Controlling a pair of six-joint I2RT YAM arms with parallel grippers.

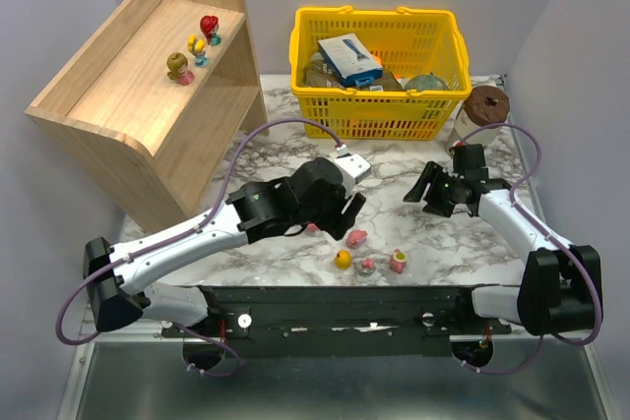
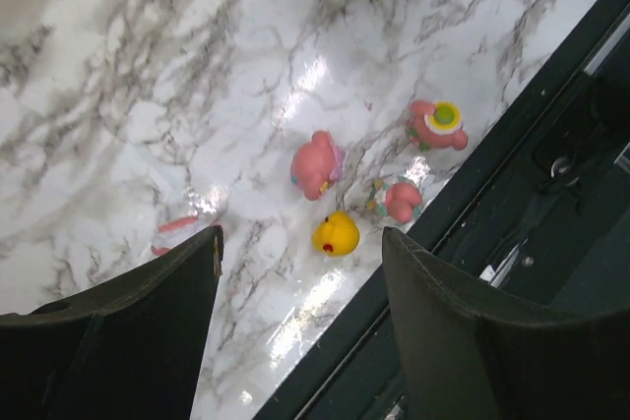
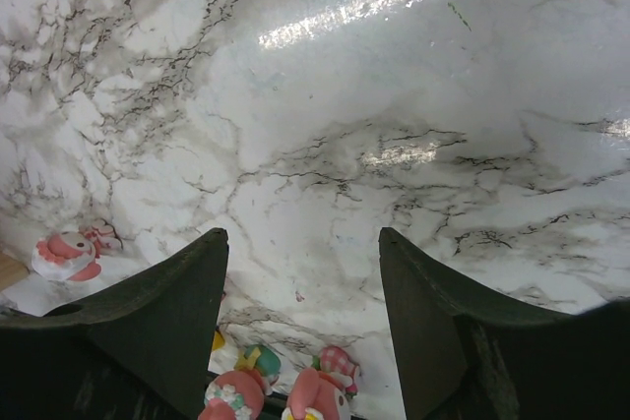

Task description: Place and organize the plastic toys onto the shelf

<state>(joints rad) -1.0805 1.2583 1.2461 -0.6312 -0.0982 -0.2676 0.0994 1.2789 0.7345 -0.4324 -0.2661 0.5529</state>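
Three plastic toys stand on the shelf's top tier: red, yellow and olive. Near the table's front edge lie a pink toy, a yellow one, a small pink one and a pink one with a green cap. A pink-white toy lies beside my left finger. My left gripper hovers open well above the table, the yellow toy beyond its fingertips. My right gripper is open over bare marble.
A yellow basket filled with boxes and packets stands at the back centre. A brown-lidded jar sits to its right. A dark rail runs along the near table edge, close to the loose toys.
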